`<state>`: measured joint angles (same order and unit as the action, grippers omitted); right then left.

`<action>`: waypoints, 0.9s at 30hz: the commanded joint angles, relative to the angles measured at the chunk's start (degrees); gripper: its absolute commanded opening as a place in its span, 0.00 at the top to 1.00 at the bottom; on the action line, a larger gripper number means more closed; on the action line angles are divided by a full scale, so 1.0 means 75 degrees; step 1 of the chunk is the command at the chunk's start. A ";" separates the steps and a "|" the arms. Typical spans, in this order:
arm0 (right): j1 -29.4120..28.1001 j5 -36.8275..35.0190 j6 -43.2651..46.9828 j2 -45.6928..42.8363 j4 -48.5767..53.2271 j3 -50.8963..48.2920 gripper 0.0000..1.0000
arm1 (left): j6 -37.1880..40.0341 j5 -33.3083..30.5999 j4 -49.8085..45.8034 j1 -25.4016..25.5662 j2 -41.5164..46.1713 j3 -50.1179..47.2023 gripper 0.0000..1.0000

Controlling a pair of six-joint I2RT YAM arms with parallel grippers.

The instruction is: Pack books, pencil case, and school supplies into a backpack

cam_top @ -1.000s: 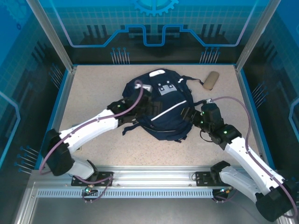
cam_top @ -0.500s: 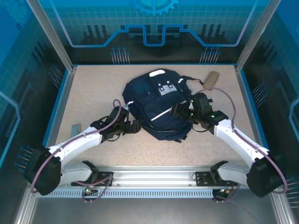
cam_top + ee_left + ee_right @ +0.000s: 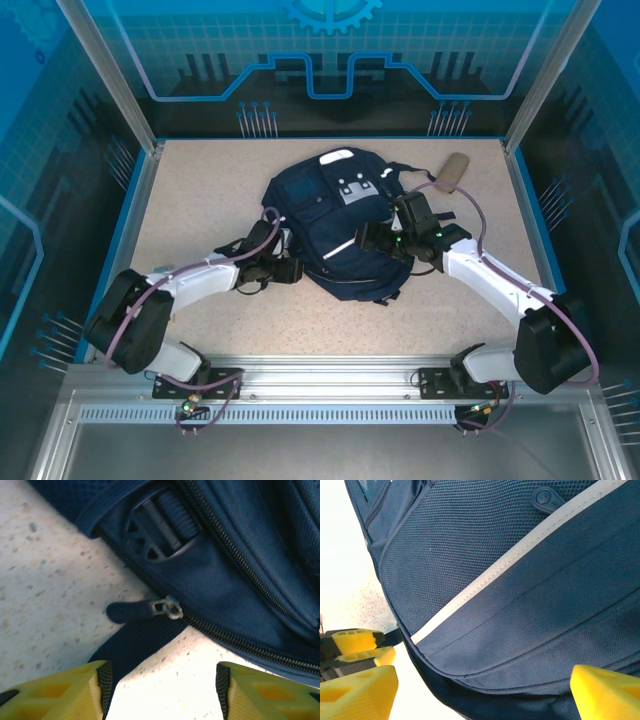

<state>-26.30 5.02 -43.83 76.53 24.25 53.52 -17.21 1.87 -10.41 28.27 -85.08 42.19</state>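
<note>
Between the fingers point(image 3: 65, 690) of the left tool point(image 3: 162, 680): nothing is being held; the yellow pair is standing apart over bare tabletop point(image 3: 40, 580) at the bottom of the left wrist view.
Just ahead of it: the zipper pull point(image 3: 167, 607) is lying at mid-frame, with its metal ring on the zip along the edge of the backpack point(image 3: 340, 215) and its fabric tab pointing left.
Right tool: the right tool point(image 3: 485, 690) is hovering wide open over the front panel, gripping nothing, with the white stripe point(image 3: 510, 565) crossing diagonally above it.
Backpack: it is lying flat at the centre of the overhead view, and the zip there is looking closed.
Pencil case: the pencil case point(image 3: 452, 171) is resting at upper right, near the bag, apart from both tools.
Step in hand: probably unzipping the bag.
Doing it well: the left tool should be advancing until the tab sits between its pads, closing on the tab rather than the ring, then pulling along the zip line while the right tool is pinning the fabric.
</note>
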 commanded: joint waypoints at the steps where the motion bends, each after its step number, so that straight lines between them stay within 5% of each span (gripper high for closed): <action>1: -0.0082 0.0105 0.0102 0.0063 0.0212 0.0080 0.10 | 0.0724 0.0577 0.0222 -0.0055 -0.0363 0.0408 0.42; 11: -0.0183 0.0234 -0.0015 0.0376 0.0107 0.0032 0.11 | 0.1073 0.0226 -0.0480 -0.0059 -0.1505 0.1248 0.34; 27: -0.0451 0.0162 -0.0167 0.0910 -0.0049 0.0100 0.12 | 0.1228 0.1469 -0.1139 -0.0045 -0.1282 0.1087 0.51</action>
<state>-28.86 5.63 -44.31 82.52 24.38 53.52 -8.58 8.93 -15.38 27.94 -95.59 51.24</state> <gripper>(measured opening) 0.884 0.490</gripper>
